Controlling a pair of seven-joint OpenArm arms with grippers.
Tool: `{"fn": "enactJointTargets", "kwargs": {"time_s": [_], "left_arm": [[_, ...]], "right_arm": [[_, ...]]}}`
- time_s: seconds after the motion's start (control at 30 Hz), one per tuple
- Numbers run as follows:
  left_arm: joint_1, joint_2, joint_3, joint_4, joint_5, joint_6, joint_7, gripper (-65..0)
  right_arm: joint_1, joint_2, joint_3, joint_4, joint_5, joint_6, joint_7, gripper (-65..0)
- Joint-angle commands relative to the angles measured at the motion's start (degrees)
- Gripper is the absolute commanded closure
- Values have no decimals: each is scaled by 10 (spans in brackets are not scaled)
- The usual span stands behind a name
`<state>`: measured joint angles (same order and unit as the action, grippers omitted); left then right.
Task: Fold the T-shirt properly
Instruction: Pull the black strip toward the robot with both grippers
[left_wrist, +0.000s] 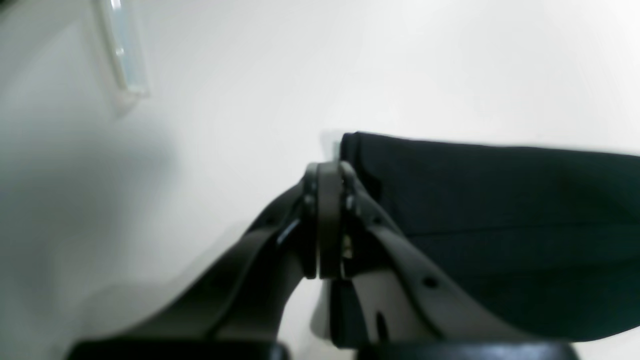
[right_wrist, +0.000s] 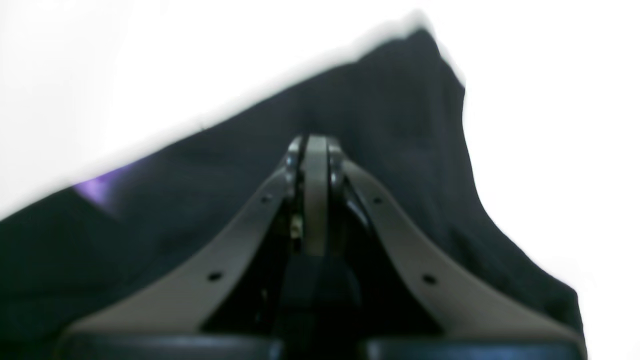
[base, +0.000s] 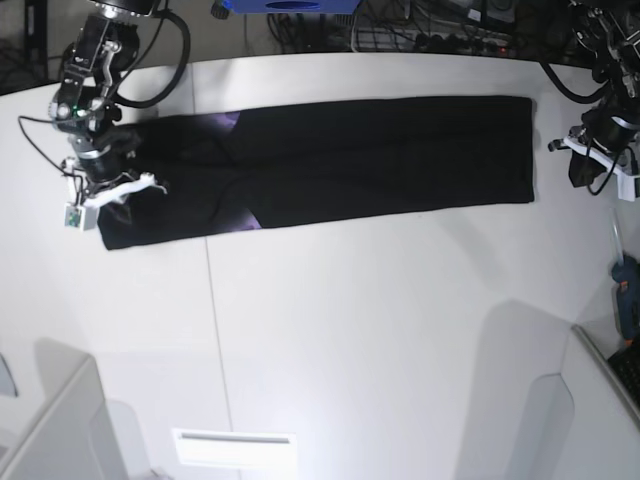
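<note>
The T-shirt (base: 330, 165) lies on the white table (base: 380, 330) as a long, narrow black band running across the far half, with small purple patches showing near its left part in the base view.

The right gripper (right_wrist: 316, 145) hangs over the shirt's end on the base view's left; in its wrist view the jaws are pressed together with black cloth all around and behind them, and a purple glint shows off to the left. Whether any cloth is pinched between the tips cannot be told.

The left gripper (left_wrist: 327, 172) is at the opposite end, just beside the shirt's corner. Its jaws are closed, with nothing seen between them; the tip sits at the cloth's edge, the shirt spreading away to the right in its wrist view.
</note>
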<state>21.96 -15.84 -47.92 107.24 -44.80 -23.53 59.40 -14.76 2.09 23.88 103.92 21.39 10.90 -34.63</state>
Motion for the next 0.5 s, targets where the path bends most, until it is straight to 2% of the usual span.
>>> {"fn": "enactJointTargets", "kwargs": {"time_s": [0.0, 0.07, 0.1, 0.17, 0.23, 0.37, 0.47], "left_arm": [[10, -19, -24, 8, -34, -2, -13, 0], [30, -21, -57, 8, -80, -2, -13, 0], [38, -21, -71, 8, -99, -2, -13, -23], [46, -20, -83, 8, -121, -2, -13, -150], [53, -18, -82, 8, -120, -2, -13, -244], [53, -9, -80, -18, -120, -2, -13, -309], [48, -6, -79, -48, -120, -2, -13, -357]], "right_arm": [[-5, 4, 3, 23, 3, 0, 9, 0], [-15, 3, 2, 48, 3, 0, 6, 0], [-20, 1, 2, 56, 3, 0, 6, 0], [-25, -9, 2, 63, 3, 1, 6, 0], [-36, -12, 2, 64, 3, 4, 6, 0], [-51, -20, 2, 63, 3, 64, -2, -8], [-58, -32, 6, 63, 3, 102, -9, -150]]}}
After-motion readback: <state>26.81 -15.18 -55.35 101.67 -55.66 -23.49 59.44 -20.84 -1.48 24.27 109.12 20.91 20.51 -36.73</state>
